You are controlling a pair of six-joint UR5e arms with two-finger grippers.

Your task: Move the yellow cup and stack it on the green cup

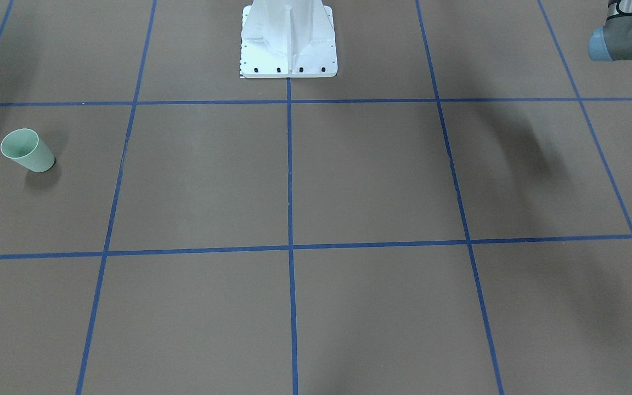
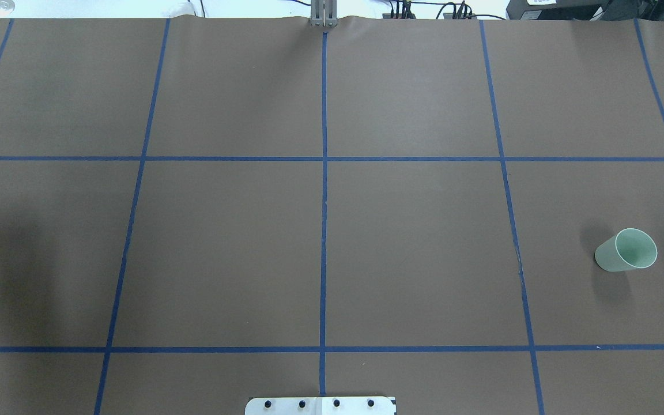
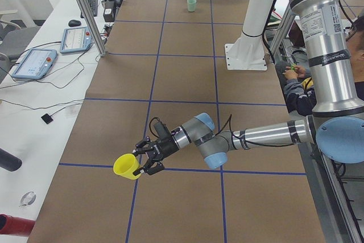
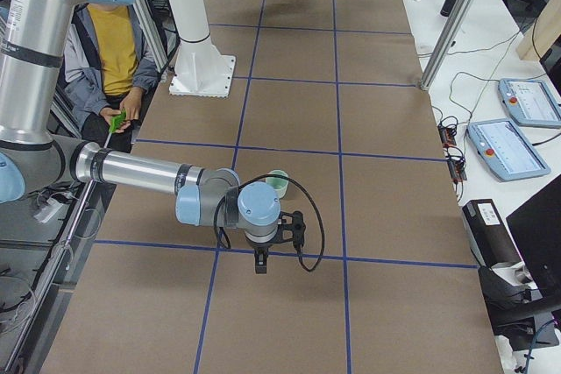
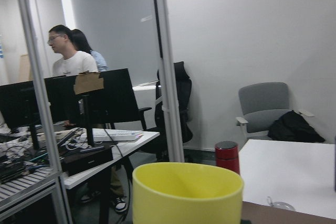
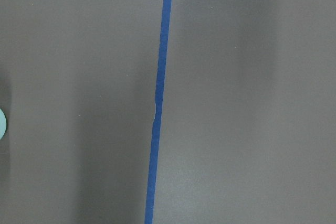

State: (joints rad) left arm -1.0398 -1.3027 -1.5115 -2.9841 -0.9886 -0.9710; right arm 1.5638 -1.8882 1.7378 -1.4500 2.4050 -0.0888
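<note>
The yellow cup (image 3: 126, 167) shows in the exterior left view at the tip of my left gripper (image 3: 145, 160), lifted above the table's near left end. Its rim fills the bottom of the left wrist view (image 5: 186, 192). The left gripper is closed on the yellow cup. The green cup (image 2: 626, 251) stands upright on the table's right side, alone, also in the front view (image 1: 28, 151). My right gripper (image 4: 260, 264) points down above the table, a little in front of the green cup (image 4: 278, 183); it is open.
Blue tape lines (image 2: 323, 202) divide the brown table. The white robot pedestal (image 1: 288, 38) stands at the table's middle edge. A seated person (image 4: 114, 59) is beside the pedestal. A red flask (image 5: 227, 156) and desks with monitors lie beyond the left end.
</note>
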